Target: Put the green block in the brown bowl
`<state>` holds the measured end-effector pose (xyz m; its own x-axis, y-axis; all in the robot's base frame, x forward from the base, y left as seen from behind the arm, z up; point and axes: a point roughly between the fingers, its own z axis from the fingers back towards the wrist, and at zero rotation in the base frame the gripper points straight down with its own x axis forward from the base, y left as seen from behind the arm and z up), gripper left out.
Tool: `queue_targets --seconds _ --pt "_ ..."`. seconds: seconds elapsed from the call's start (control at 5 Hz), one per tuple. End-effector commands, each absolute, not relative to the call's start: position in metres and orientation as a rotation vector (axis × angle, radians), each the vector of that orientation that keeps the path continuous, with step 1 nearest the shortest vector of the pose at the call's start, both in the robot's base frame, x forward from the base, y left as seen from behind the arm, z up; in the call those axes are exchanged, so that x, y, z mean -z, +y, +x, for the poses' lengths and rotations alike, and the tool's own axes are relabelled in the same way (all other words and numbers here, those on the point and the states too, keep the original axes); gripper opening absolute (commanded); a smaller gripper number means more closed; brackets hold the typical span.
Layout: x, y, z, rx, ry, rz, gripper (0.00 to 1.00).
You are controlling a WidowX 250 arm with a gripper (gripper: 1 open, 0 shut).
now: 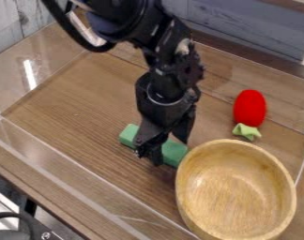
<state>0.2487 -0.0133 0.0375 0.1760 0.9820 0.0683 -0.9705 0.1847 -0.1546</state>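
On a dark wood-grain surface (80, 103) with clear walls around it, the claw (159, 148) points down, spread wide astride the green block (132, 135) lying just beside the brown bowl (237, 197).

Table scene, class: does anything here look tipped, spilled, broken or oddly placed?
Nothing stands out. The bowl sits upright and empty, the green block lies flat on the table beside it with the open pincer over it, and the red strawberry toy rests apart, undamaged.

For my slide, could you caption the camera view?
Open gripper straddles green block beside brown bowl.
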Motion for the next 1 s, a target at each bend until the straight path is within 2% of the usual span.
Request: queue_targets --seconds 0.0,0.2,0.4,0.6,0.8 --pt "-0.043 -0.007 0.259 -1.415 -0.196 -0.111 1.00" --pt "-0.035 -0.003 0.257 -1.443 -0.191 -0.093 1.00" --pt "-0.035 0.003 0.253 -1.442 -0.181 -0.085 1.00" --pt "-0.028 0.006 0.246 -1.473 -0.184 -0.082 0.00" --pt "-0.032 0.016 0.240 -1.550 -0.173 -0.085 0.00"
